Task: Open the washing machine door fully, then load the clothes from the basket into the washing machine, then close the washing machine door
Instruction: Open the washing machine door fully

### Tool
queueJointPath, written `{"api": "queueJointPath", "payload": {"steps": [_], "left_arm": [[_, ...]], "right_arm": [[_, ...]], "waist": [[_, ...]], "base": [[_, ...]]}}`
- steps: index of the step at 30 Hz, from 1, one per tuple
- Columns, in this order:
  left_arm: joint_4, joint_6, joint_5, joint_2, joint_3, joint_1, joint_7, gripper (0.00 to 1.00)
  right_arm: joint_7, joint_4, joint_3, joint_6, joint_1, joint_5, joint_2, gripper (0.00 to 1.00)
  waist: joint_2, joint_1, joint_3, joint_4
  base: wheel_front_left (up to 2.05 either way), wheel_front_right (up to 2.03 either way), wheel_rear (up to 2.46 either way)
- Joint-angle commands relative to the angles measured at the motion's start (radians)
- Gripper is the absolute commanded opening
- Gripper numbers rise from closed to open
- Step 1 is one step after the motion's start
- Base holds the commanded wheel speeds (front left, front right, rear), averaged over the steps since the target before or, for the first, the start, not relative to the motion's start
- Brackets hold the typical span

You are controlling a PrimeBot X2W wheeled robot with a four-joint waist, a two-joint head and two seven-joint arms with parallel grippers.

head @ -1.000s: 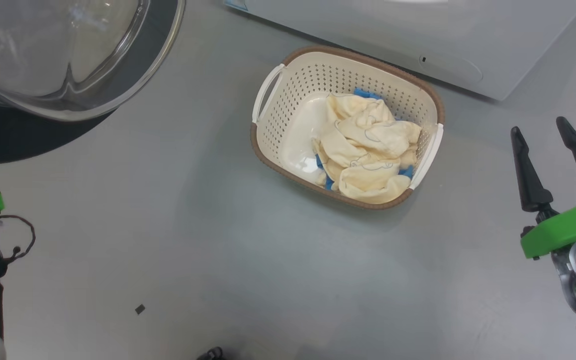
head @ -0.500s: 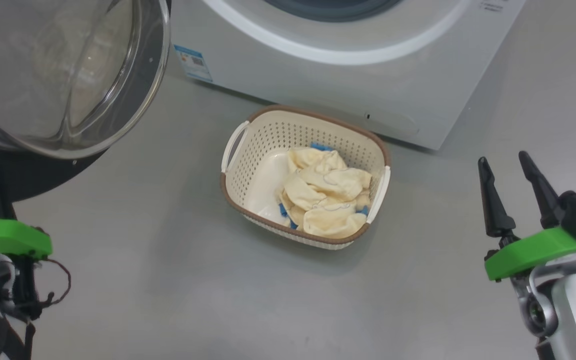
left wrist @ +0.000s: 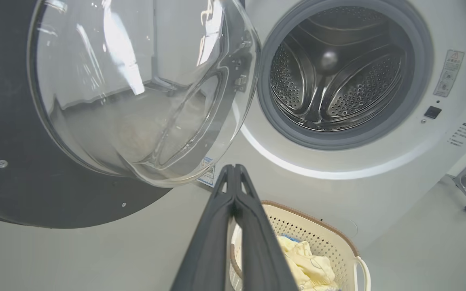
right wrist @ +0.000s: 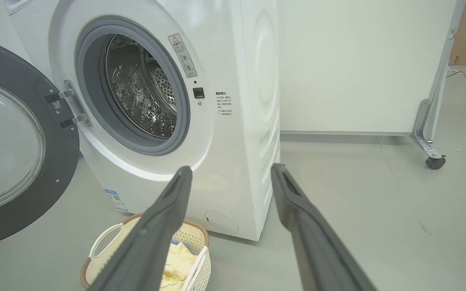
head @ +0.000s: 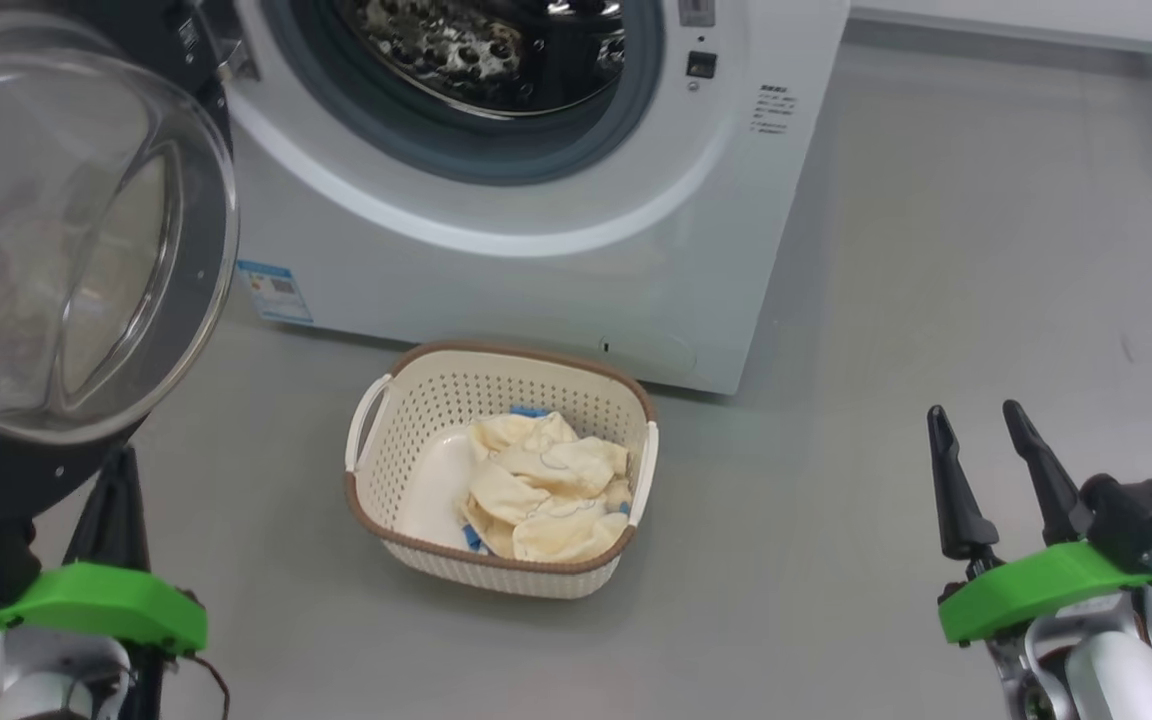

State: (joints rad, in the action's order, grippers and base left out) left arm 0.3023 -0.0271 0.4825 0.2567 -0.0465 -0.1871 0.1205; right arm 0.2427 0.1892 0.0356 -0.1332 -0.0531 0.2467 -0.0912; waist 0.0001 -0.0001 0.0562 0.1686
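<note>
Where the head view looks down on grey floor (head: 886,250), the basket (head: 496,575) of clothes (head: 541,485) sits just before the washing machine (head: 536,290), whose door (head: 86,250) stands open at left. The left wrist view shows the left hand (left wrist: 235,166) pressed together, empty, facing the drum (left wrist: 338,72); the right wrist view shows the right hand (right wrist: 231,167) spread, empty, a white wall (right wrist: 358,60) beyond.

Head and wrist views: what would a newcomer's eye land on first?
The washing machine door stands wide open at the left of the head view, its clear centre bulging out. Beside it is the steel drum of the washing machine. Next comes the basket on the floor in front of the machine, with the clothes heaped toward its right end.
</note>
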Motion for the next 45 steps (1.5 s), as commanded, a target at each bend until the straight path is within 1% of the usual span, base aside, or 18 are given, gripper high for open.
{"api": "queueJointPath", "payload": {"steps": [1, 5, 10, 15, 19, 20, 21, 22, 23, 45], "left_arm": [[-0.065, 0.015, -0.011, 0.023, 0.029, -0.011, -0.01, 0.0], [-0.169, 0.039, -0.019, 0.011, 0.01, 0.076, -0.038, 0.0], [-0.269, 0.059, -0.027, -0.012, -0.014, 0.159, -0.043, 0.0], [-0.317, 0.074, -0.027, -0.032, -0.033, 0.209, -0.047, 0.0], [-0.342, 0.07, -0.013, -0.053, -0.043, 0.228, -0.028, 0.0], [-0.346, 0.068, -0.012, -0.056, -0.047, 0.233, -0.025, 0.31], [-0.346, 0.068, -0.012, -0.056, -0.047, 0.233, -0.025, 0.31], [-0.347, 0.069, -0.013, -0.057, -0.05, 0.239, -0.025, 0.69], [-0.348, 0.071, -0.015, -0.057, -0.053, 0.243, -0.026, 1.0], [-0.331, 0.063, -0.031, -0.06, -0.104, 0.24, -0.008, 1.0]], "right_arm": [[0.013, -0.029, 0.022, 0.002, -0.019, 0.009, -0.004, 1.0], [0.015, -0.034, 0.032, 0.002, -0.004, 0.012, 0.009, 1.0], [0.017, -0.043, 0.05, 0.002, 0.004, 0.011, 0.018, 1.0], [0.018, -0.052, 0.056, 0.002, 0.011, 0.004, 0.019, 1.0], [0.018, -0.059, 0.051, 0.002, 0.016, 0.003, 0.021, 1.0], [0.018, -0.059, 0.049, 0.002, 0.018, 0.003, 0.022, 1.0], [0.018, -0.059, 0.049, 0.002, 0.018, 0.003, 0.022, 1.0], [0.018, -0.059, 0.048, 0.002, 0.02, 0.003, 0.023, 1.0], [0.018, -0.059, 0.047, 0.002, 0.022, 0.003, 0.024, 1.0], [0.019, -0.049, 0.018, 0.002, 0.017, -0.027, 0.034, 1.0]], "waist": [[-0.0001, 0.0001, -0.051, -0.053], [-0.0001, 0.0001, -0.079, -0.099], [-0.0001, 0.0001, -0.093, -0.14], [-0.0001, 0.0001, -0.1, -0.171], [-0.0001, 0.0001, -0.101, -0.189], [-0.0001, 0.0001, -0.102, -0.192], [-0.0001, 0.0001, -0.102, -0.192], [-0.0001, 0.0001, -0.102, -0.194], [-0.0001, 0.0001, -0.102, -0.197], [-0.0001, 0.0001, -0.08, -0.205]], "base": [[0.0, 0.0, 0.0], [0.0, 0.0, 0.0], [0.0, 0.0, 0.0], [0.0, 0.0, 0.0], [0.0, 0.0, 0.0], [0.0, 0.0, 0.0], [0.0, 0.0, 0.0], [0.0, 0.0, 0.0], [0.0, 0.0, 0.0], [0.0, 0.0, 0.0]]}}
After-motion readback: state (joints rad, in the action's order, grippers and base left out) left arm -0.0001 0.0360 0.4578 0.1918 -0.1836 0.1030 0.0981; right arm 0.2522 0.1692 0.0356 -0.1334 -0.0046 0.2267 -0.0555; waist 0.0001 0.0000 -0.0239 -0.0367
